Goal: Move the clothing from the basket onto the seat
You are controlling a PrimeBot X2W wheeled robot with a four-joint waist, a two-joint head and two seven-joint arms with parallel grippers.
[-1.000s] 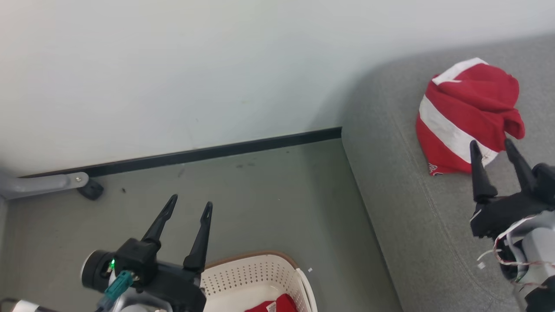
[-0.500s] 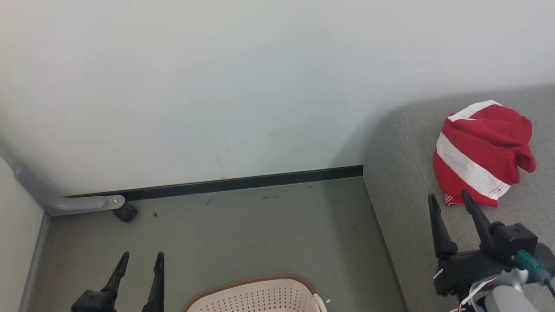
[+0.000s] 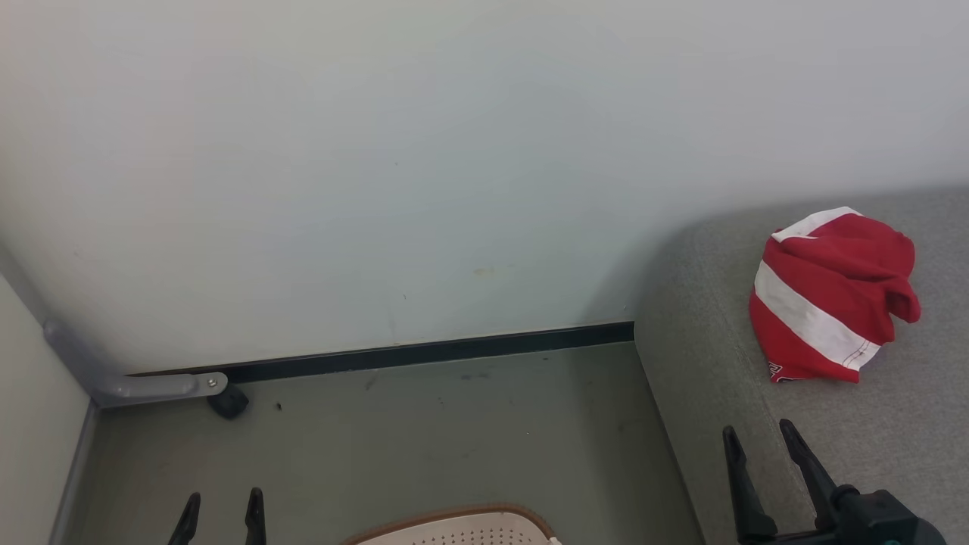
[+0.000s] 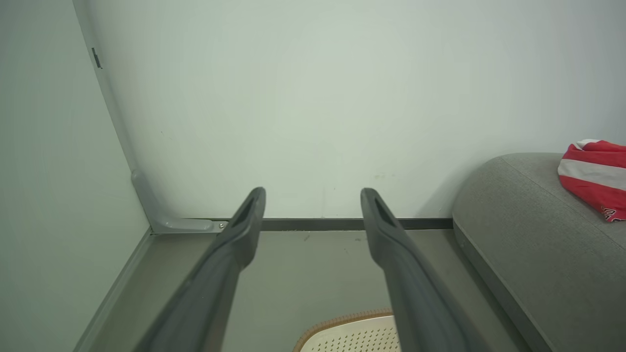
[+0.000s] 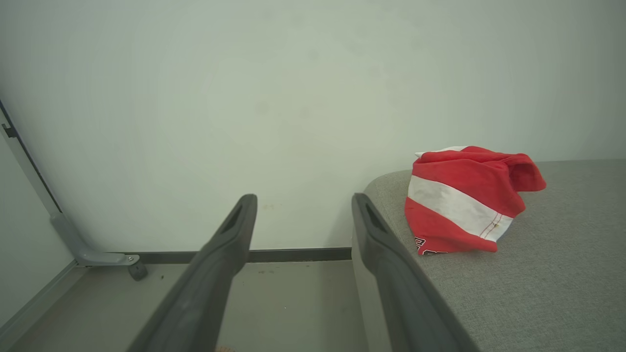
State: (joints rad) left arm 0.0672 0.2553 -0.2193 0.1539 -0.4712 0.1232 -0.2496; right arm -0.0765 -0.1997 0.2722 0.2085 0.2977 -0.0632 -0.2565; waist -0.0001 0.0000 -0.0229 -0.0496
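A crumpled red jersey (image 3: 829, 303) with a white stripe lies on the grey seat (image 3: 711, 393) at the right, seen too in the right wrist view as the jersey (image 5: 464, 200) on the seat (image 5: 538, 288) and at the left wrist view's edge as the jersey (image 4: 594, 176). Just the brown rim of the cream basket (image 3: 454, 526) peeks up at the bottom centre; its inside is out of view. My left gripper (image 3: 222, 505) stands open at the bottom left, empty. My right gripper (image 3: 757, 435) is open over the seat's front corner, short of the jersey.
A pale wall with a dark baseboard (image 3: 424, 352) closes the back. A grey metal bracket (image 3: 136, 386) with a black foot sits on the floor in the left corner, where a side wall (image 3: 30, 424) meets it. Grey-green floor (image 3: 454, 431) lies between the basket and the baseboard.
The head camera has tilted up, so the basket and both grippers have sunk toward the bottom edge. The right gripper has drawn back from the jersey, which lies unmoved on the seat.
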